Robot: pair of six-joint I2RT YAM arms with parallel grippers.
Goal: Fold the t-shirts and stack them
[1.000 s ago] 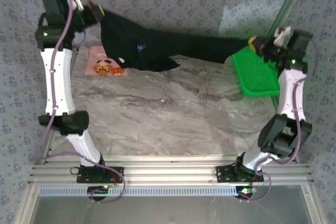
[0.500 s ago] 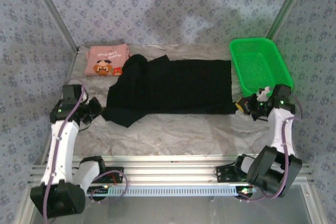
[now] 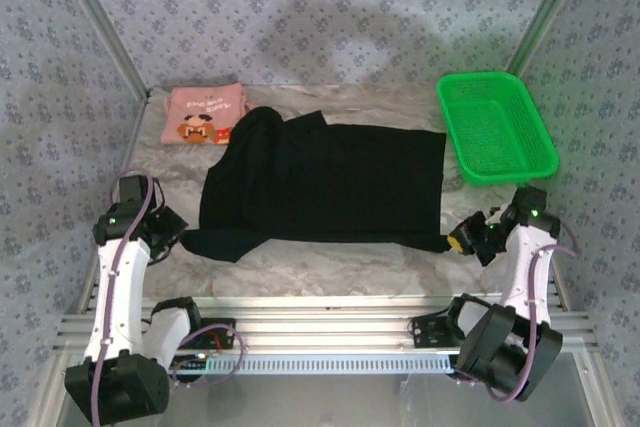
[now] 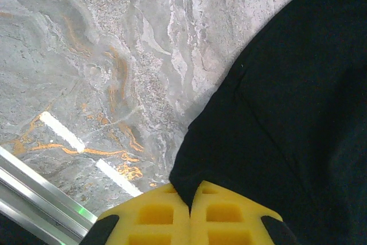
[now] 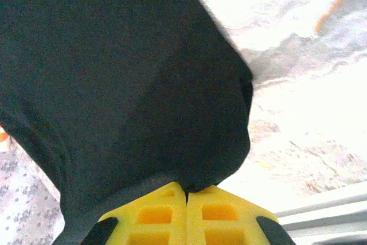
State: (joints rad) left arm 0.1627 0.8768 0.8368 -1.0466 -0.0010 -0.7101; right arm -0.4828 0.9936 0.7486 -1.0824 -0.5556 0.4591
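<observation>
Down at the near edge, your left gripper [image 3: 176, 234] sits low over the tabletop [image 3: 330, 265], with its yellow pads [image 4: 155, 213] pressed together on the near left corner of the black t-shirt [image 3: 330, 182]. In the left wrist view only the pad tips of that gripper [image 4: 190, 192] show, the rest being cut off by the bottom edge, and the pinched fabric [image 4: 287, 113] runs away up and to the right over the marbled tabletop [image 4: 86, 55].

Your right gripper [image 3: 460, 240] is likewise closed on the near right corner. Seen from the right wrist, the pads of that gripper [image 5: 186, 190] meet with a rounded fold of the dark cloth [image 5: 114, 55] caught between them. The tabletop [image 5: 304, 90] beside it is washed out by glare, so you can make out little of its surface.

Between the two grippers the black t-shirt lies spread across the middle, flat on the right and bunched into a raised fold at its far left.

Farther back on the left, the pink t-shirt [image 3: 203, 115] lies folded with its cartoon face up. Its lettering is too small to read, and you cannot tell whether the black fold overlaps its right edge or merely touches it. At the far right stands the green basket [image 3: 478, 77], apart from both shirts.
</observation>
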